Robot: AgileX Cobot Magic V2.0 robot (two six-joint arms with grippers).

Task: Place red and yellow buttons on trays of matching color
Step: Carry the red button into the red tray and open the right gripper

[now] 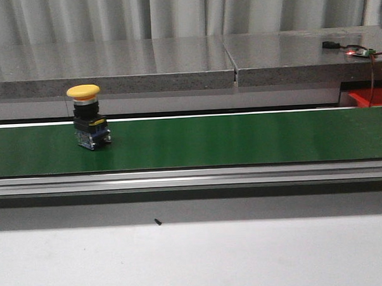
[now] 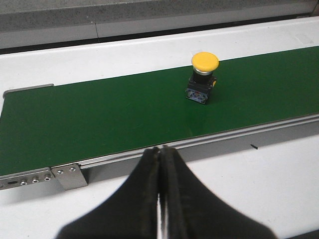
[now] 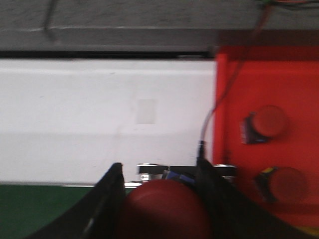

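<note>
Currently my right hand (image 3: 159, 199) is clenched on a red button (image 3: 162, 209), just short of the red tray (image 3: 234, 99), where two more red buttons already lie. My left hand (image 2: 160, 164) is closed and empty, near the edge of the green belt (image 2: 99, 119). The yellow button (image 1: 88, 117) stands upright on that belt, apart from both hands. I judge it rigid, light and top-heavy: grip the square black body, not the smooth domed cap.

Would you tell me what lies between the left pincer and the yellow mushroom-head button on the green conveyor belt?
Only bare green conveyor belt and its metal side rail separate the left pincer from the yellow mushroom-head button, per the left wrist view.
</note>
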